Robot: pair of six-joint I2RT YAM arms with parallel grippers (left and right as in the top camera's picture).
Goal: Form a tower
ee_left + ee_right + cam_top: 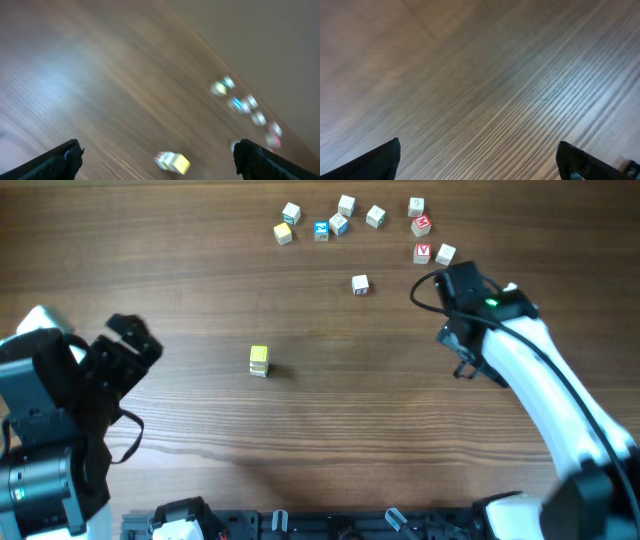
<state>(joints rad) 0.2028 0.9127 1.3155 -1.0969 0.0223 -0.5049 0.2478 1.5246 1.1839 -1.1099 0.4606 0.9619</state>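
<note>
Seemingly the job sat between placements: the tower (pixel 259 360), a short stack of tiny wooden cubes with a pale yellow top, stood alone on the wooden table (pixel 200 260), left of centre and touched by neither arm. The left gripper (pixel 157 152) and the right gripper (pixel 477 155) both hung released, jaws wide and empty. The next move probably called for the left gripper to go to the tower's yellow top.
</note>
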